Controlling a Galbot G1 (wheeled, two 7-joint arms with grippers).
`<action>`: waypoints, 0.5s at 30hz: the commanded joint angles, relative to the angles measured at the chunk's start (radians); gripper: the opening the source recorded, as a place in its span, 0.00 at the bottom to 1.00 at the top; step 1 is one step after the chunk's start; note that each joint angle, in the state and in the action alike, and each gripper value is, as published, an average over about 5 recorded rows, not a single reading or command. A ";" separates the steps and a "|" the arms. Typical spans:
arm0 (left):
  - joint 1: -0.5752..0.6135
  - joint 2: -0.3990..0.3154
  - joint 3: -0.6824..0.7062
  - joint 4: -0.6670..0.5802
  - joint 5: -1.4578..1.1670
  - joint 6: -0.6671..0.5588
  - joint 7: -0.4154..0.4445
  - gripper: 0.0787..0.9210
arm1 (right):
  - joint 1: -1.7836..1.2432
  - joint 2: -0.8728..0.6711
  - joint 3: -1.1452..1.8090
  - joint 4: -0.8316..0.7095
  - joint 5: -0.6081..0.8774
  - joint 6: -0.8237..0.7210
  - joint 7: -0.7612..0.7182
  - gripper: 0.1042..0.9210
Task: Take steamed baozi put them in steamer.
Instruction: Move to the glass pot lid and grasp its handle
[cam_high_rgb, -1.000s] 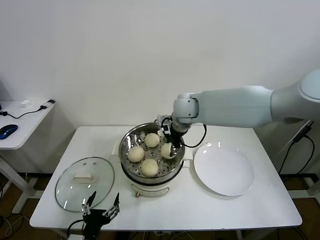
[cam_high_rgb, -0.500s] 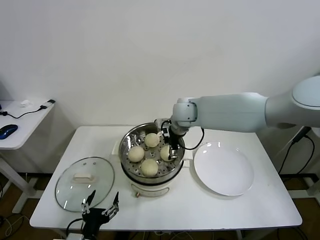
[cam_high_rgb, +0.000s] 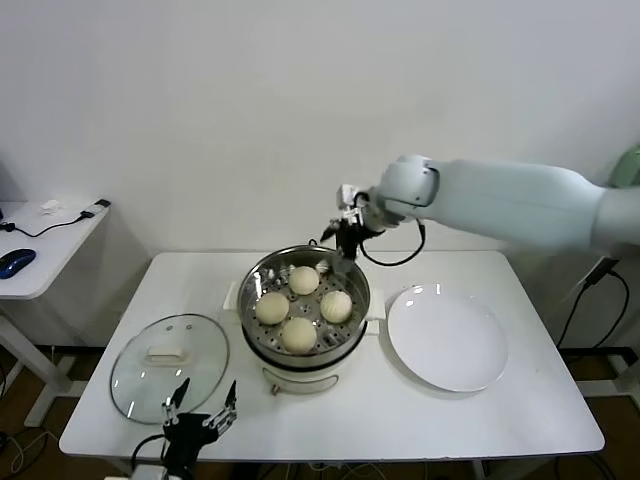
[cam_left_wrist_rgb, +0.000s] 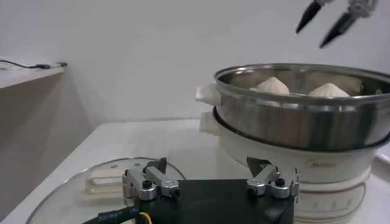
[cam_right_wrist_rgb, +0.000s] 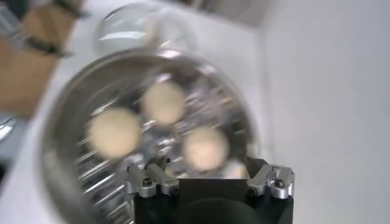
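Having let go of the fourth cream-white baozi (cam_high_rgb: 336, 305) inside the shiny round steel steamer (cam_high_rgb: 258, 340), right pincer (cam_high_rgb: 337, 241) has lifted clear, fingers apart; left pincer (cam_high_rgb: 203, 418) parked open near tabletop edge; loading looks complete.

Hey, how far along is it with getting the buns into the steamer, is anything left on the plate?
Done: four baozi sit on the perforated tray inside the steamer, and the white plate holds none. In hand: nothing; the right gripper is open and empty above the steamer's back rim. The left gripper waits open at the table's near edge by the glass lid. Left: no more buns are in sight; the lid is off.
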 joint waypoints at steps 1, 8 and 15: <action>-0.024 0.016 -0.006 -0.013 -0.083 0.045 -0.020 0.88 | -0.484 -0.327 0.651 0.124 -0.036 -0.017 0.584 0.88; -0.037 0.056 -0.037 -0.026 -0.084 0.022 0.067 0.88 | -1.013 -0.492 1.095 0.254 -0.166 0.098 0.618 0.88; -0.068 0.060 -0.045 -0.021 -0.091 0.008 0.053 0.88 | -1.631 -0.371 1.692 0.303 -0.290 0.197 0.555 0.88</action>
